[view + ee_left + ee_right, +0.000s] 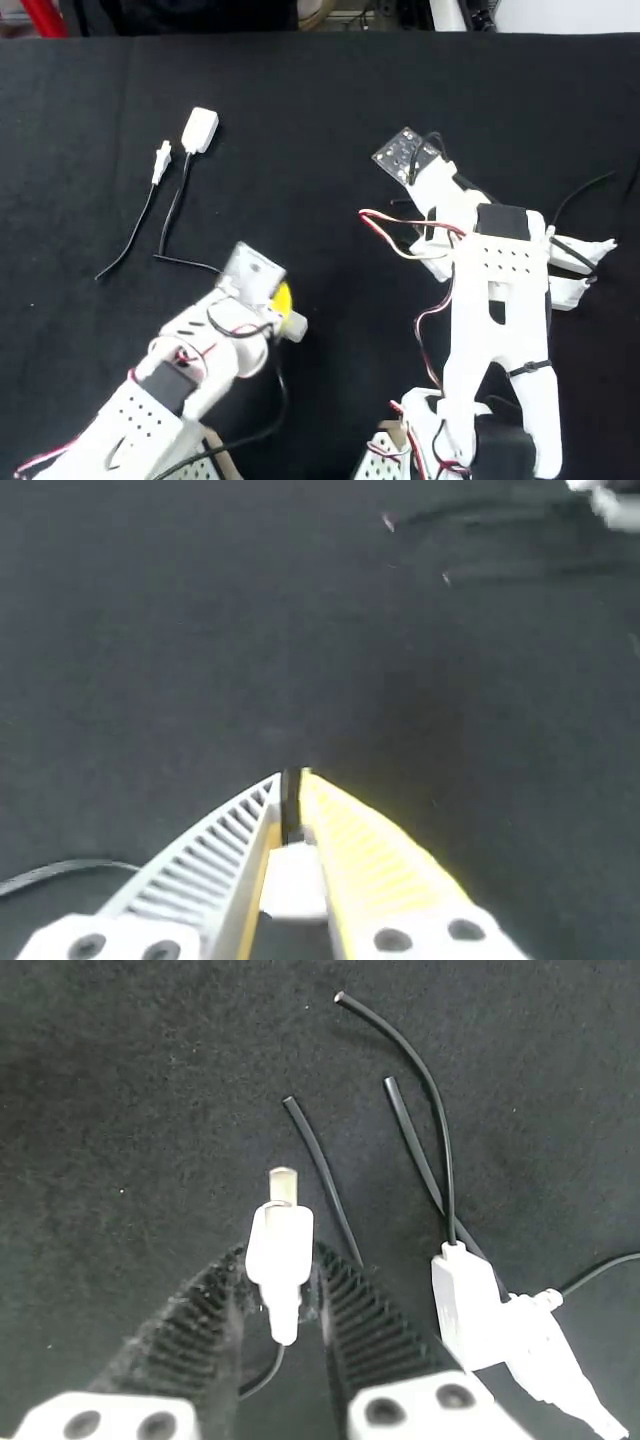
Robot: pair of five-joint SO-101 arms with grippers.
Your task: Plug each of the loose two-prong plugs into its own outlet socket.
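Starting at the far left of the counter (330, 80), a small plug (161, 160) lies loose on its black cord. A blocky outlet socket (200, 130) sits just beside it, the two apart and unmated. Below them the left tool (292, 780) is pressed together on a white connector (293, 880). Whether that piece is a plug or a socket I cannot tell (a thin dark strip runs from it toward the fingertips). Further right, the right tool (280, 1260) pinches a held plug (280, 1245) by its body, with the metal prong end pointing away from the wrist. Just beside it lies a joined pair (500, 1330), which looks like one plug already seated in its socket, with loose cord ends fanned out near it.

The step in hand seems to be bringing the held plug to a socket. If the white connector is that socket, the left tool would do best to stay steady while the right does the aligning. The prongs should be square to the slots before any push, and the push should run straight along the plug's own axis. The grip sits on a narrow body, so a sideways load could twist the plug between the fingers; a slow approach suits it. The trailing cords should be kept from snagging. The pair at the upper left is not yet done.
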